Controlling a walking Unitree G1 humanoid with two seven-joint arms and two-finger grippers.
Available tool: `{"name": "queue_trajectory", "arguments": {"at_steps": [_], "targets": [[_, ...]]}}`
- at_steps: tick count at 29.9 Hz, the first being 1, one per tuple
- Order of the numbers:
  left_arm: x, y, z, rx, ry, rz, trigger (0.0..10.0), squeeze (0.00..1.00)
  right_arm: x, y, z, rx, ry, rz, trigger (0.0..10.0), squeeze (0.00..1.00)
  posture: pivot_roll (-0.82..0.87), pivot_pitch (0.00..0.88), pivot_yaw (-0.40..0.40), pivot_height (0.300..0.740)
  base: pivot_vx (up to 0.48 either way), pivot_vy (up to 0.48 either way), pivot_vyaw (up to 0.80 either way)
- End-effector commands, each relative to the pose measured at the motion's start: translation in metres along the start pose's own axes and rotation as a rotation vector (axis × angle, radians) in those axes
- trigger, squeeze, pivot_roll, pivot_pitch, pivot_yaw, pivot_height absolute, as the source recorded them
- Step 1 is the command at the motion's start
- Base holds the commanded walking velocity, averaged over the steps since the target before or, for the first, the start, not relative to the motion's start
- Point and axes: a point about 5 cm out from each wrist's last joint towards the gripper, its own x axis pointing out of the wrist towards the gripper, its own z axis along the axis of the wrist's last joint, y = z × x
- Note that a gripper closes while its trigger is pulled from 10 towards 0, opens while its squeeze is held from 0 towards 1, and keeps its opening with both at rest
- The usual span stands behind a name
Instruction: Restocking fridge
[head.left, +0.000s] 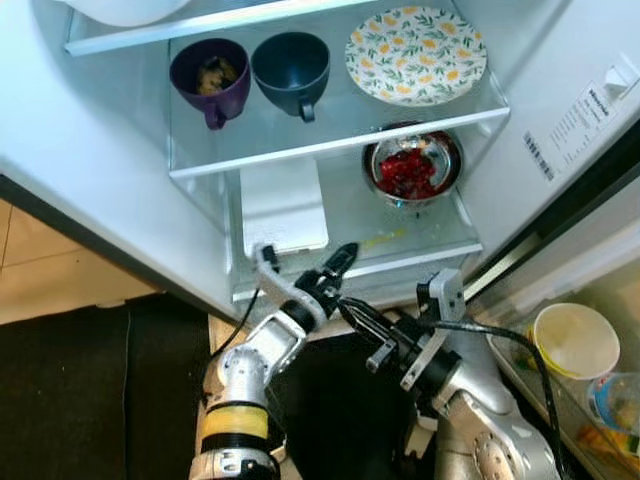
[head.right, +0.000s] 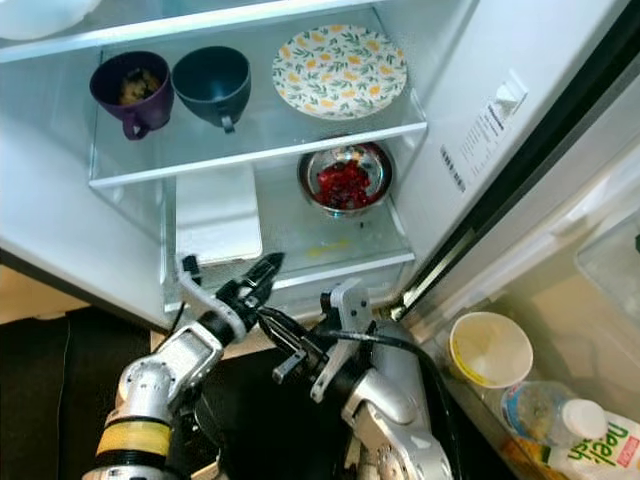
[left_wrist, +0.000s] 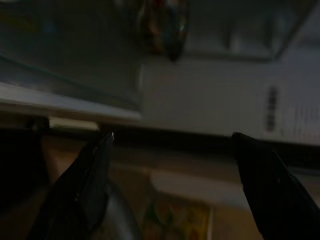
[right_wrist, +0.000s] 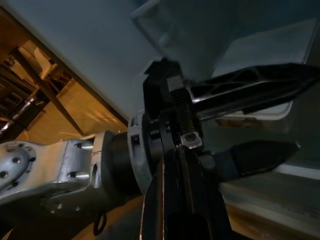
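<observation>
The fridge stands open before me. On its glass shelf (head.left: 330, 145) are a purple mug (head.left: 210, 75), a dark blue mug (head.left: 291, 68) and a floral plate (head.left: 416, 54). One level down sit a steel bowl of red berries (head.left: 412, 168) and a white flat box (head.left: 283, 205). My left gripper (head.left: 338, 275) is open and empty, just in front of the lower shelf's front edge (head.left: 440, 252); its fingers (left_wrist: 85, 175) spread wide in the left wrist view. My right gripper (head.left: 348, 304) is shut with nothing in it, its tip right beside the left gripper (right_wrist: 280, 115).
The fridge door (head.right: 560, 200) stands open on the right. Its bin holds a paper cup (head.left: 573, 340) and a bottle with a blue label (head.right: 590, 445). The left fridge wall (head.left: 90, 180) is close by. A dark mat (head.left: 80, 400) covers the floor below.
</observation>
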Motion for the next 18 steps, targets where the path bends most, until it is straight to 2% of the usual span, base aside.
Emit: {"name": "queue_trajectory", "arguments": {"at_steps": [1, 2, 3, 5, 6, 7, 8, 10, 11, 18], "targets": [[-0.022, 0.022, -0.054, -0.145, 0.062, 0.047, 10.0, 0.00, -0.002, -0.001, -0.009, 0.025, 0.021, -0.014, 10.0, 0.00, -0.20, 0.400, 0.105, 0.430, 0.000, 0.000, 0.00], [-0.026, 0.022, -0.051, -0.082, 0.092, 0.037, 10.0, 0.00, -0.002, -0.004, -0.010, 0.021, 0.023, -0.027, 10.0, 0.00, -0.19, 0.398, 0.105, 0.430, 0.000, 0.000, 0.00], [-0.026, 0.022, -0.051, -0.082, 0.092, 0.037, 10.0, 0.00, -0.002, -0.004, -0.010, 0.021, 0.023, -0.027, 10.0, 0.00, -0.19, 0.398, 0.105, 0.430, 0.000, 0.000, 0.00], [-0.030, 0.022, -0.048, -0.025, 0.121, 0.029, 10.0, 0.00, -0.002, -0.007, -0.012, 0.016, 0.026, -0.040, 10.0, 0.00, -0.19, 0.398, 0.105, 0.430, 0.000, 0.000, 0.00], [-0.030, 0.022, -0.048, -0.025, 0.121, 0.029, 10.0, 0.00, -0.002, -0.007, -0.012, 0.016, 0.026, -0.040, 10.0, 0.00, -0.19, 0.398, 0.105, 0.430, 0.000, 0.000, 0.00], [-0.034, 0.021, -0.045, 0.019, 0.141, 0.024, 10.0, 0.00, -0.002, -0.008, -0.012, 0.016, 0.025, -0.049, 10.0, 0.00, -0.18, 0.394, 0.104, 0.430, 0.000, 0.000, 0.00], [-0.034, 0.021, -0.045, 0.019, 0.141, 0.024, 10.0, 0.00, -0.002, -0.008, -0.012, 0.016, 0.025, -0.049, 10.0, 0.00, -0.18, 0.394, 0.104, 0.430, 0.000, 0.000, 0.00], [-0.045, 0.023, -0.037, 0.127, 0.189, 0.021, 10.0, 0.00, -0.001, -0.013, -0.013, 0.010, 0.027, -0.073, 10.0, 0.00, -0.16, 0.388, 0.103, 0.430, 0.000, 0.000, 0.00], [-0.045, 0.023, -0.037, 0.127, 0.189, 0.021, 10.0, 0.00, -0.001, -0.013, -0.013, 0.010, 0.027, -0.073, 10.0, 0.00, -0.16, 0.388, 0.103, 0.430, 0.000, 0.000, 0.00], [-0.075, 0.031, -0.021, 0.365, 0.293, 0.031, 10.0, 0.00, 0.000, -0.020, -0.016, -0.001, 0.031, -0.096, 10.0, 0.00, -0.14, 0.369, 0.100, 0.430, 0.000, 0.000, 0.00]]}}
